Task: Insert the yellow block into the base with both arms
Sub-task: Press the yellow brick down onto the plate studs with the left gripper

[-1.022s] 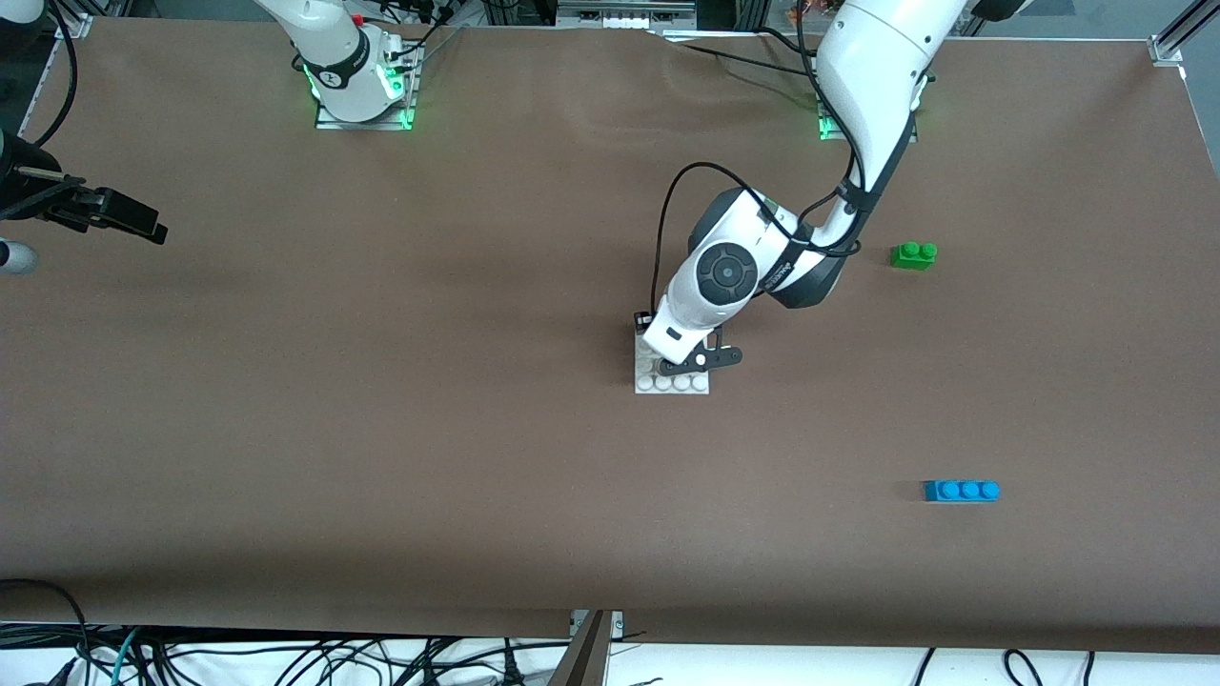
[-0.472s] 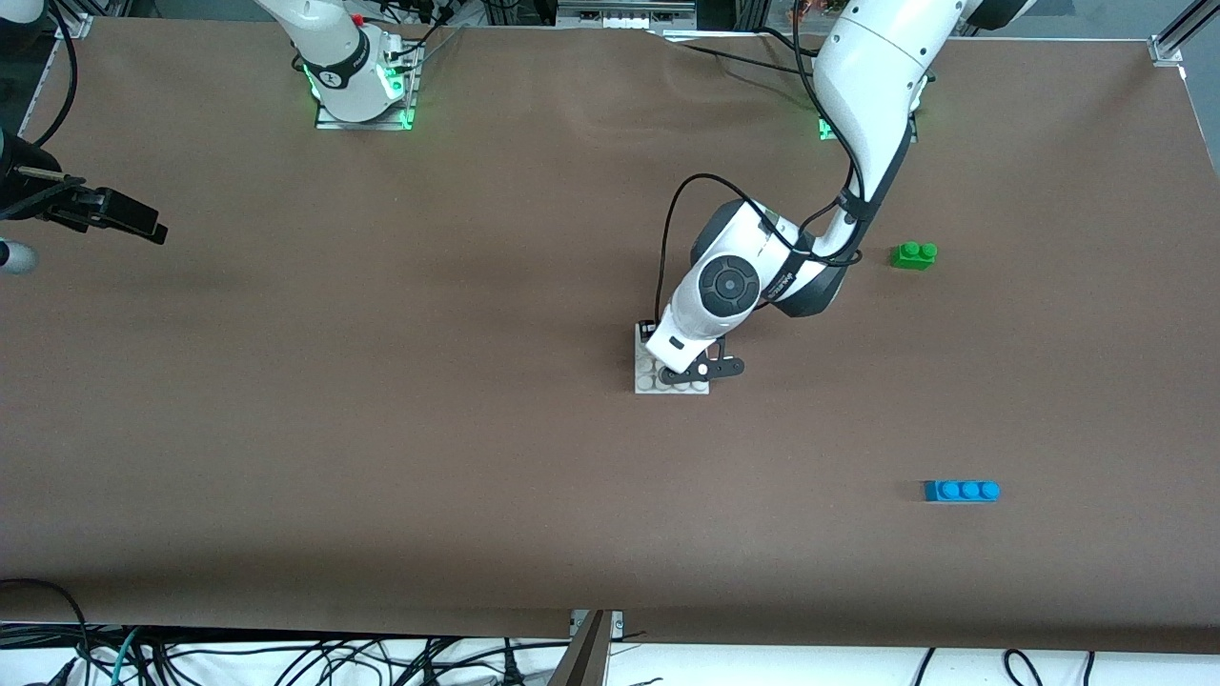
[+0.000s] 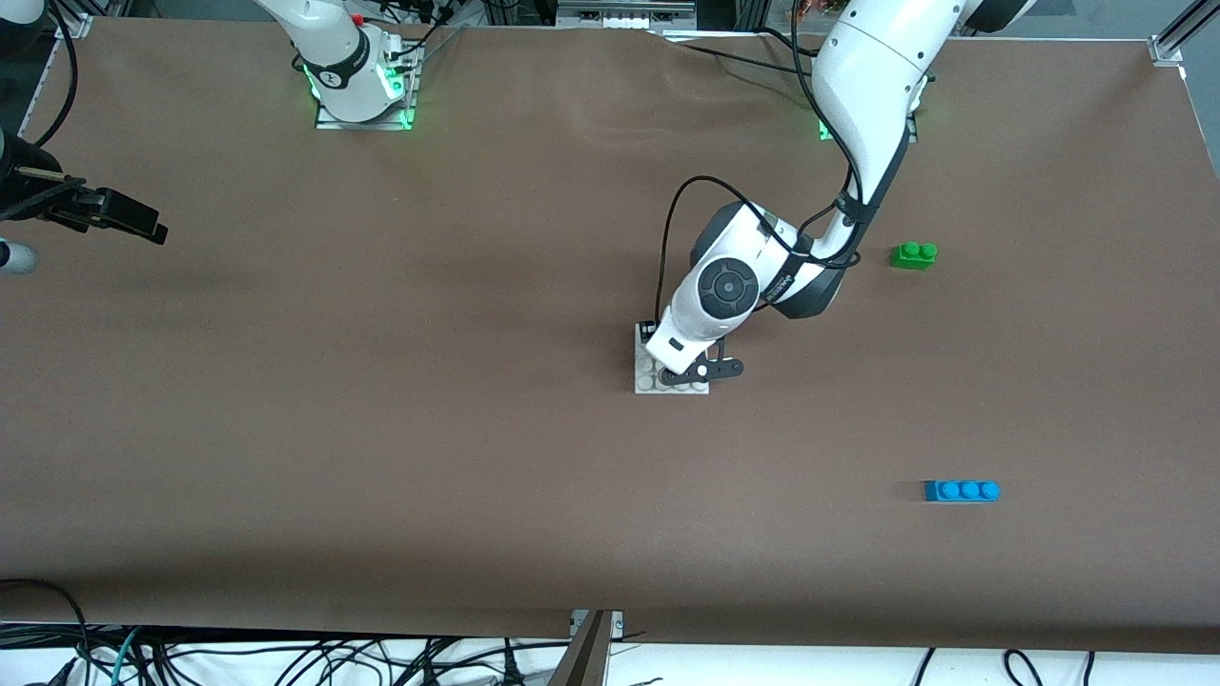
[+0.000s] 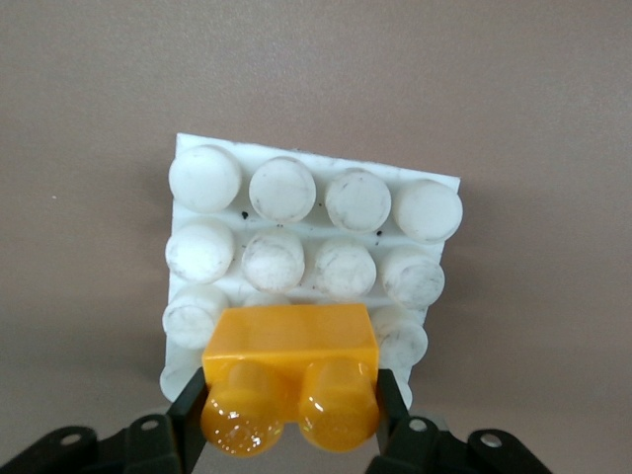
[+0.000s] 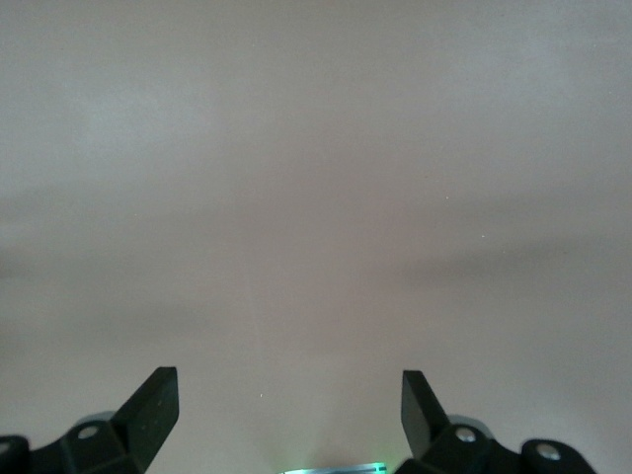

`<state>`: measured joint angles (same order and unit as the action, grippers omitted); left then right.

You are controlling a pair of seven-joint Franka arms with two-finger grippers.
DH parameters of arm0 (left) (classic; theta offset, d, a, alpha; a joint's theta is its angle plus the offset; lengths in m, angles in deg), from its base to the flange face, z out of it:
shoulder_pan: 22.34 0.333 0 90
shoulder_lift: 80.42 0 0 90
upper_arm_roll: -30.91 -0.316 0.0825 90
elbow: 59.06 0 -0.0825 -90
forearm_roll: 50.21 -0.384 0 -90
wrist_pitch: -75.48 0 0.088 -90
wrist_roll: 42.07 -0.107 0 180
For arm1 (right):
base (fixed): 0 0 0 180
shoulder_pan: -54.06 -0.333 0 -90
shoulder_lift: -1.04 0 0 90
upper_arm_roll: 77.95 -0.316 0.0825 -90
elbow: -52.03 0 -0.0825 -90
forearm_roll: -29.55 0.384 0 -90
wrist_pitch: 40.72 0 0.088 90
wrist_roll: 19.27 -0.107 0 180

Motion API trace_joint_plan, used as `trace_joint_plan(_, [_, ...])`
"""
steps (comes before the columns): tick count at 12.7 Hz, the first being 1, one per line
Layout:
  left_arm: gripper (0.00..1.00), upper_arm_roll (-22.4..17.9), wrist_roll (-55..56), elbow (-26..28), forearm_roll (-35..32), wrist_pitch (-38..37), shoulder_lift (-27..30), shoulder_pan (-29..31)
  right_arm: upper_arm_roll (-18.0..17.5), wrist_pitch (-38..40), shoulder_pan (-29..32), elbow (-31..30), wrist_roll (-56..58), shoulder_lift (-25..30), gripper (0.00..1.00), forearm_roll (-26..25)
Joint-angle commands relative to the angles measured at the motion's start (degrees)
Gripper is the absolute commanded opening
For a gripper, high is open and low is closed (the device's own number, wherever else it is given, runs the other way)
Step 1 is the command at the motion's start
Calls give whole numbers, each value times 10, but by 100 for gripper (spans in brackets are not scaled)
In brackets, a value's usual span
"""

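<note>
Your left end effector [image 4: 292, 420] sits low over the base [image 3: 644, 381], fingers [image 4: 188, 415] pinched in tight on the yellow block [image 4: 292, 380], one finger on each short end. In the left wrist view the block's two studs face the camera and its body overlaps the edge row of the base's studs; you cannot tell from here whether it is seated or only touching. In the front view the left arm [image 3: 863, 86] reaches from its mount at the 1 o'clock part of the counter [image 3: 381, 429] down to the base, which lies near mid-counter, a little toward the left arm's end; the wrist hides most of the plate and all of the block. Only the base's row nearest the front camera and one edge strip show. Your right end effector [image 5: 288, 415] is spread wide and carries nothing; the right wrist view shows only bare brown counter between its fingertips. In the front view the right arm waits at the 9 o'clock edge of the counter, its dark end effector [image 3: 129, 221] held over the counter, well apart from the base. A green two-stud brick [image 3: 913, 254] lies at about 2 o'clock from the base, farther from the front camera. A blue three-stud brick [image 3: 962, 491] lies at about 4 o'clock from the base, nearer the front camera.
</note>
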<state>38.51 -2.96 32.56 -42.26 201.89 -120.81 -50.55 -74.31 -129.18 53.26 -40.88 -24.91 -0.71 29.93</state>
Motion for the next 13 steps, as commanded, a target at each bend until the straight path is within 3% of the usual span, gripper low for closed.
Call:
trace_joint_plan(1, [0, -7, -10, -15, 7, 12, -18, -11, -5, 6, 5, 2, 5, 2, 100, 2])
trace_joint_plan(13, [0, -7, -3, -13, 10, 6, -27, -13, -5, 5, 5, 2, 5, 2, 100, 2])
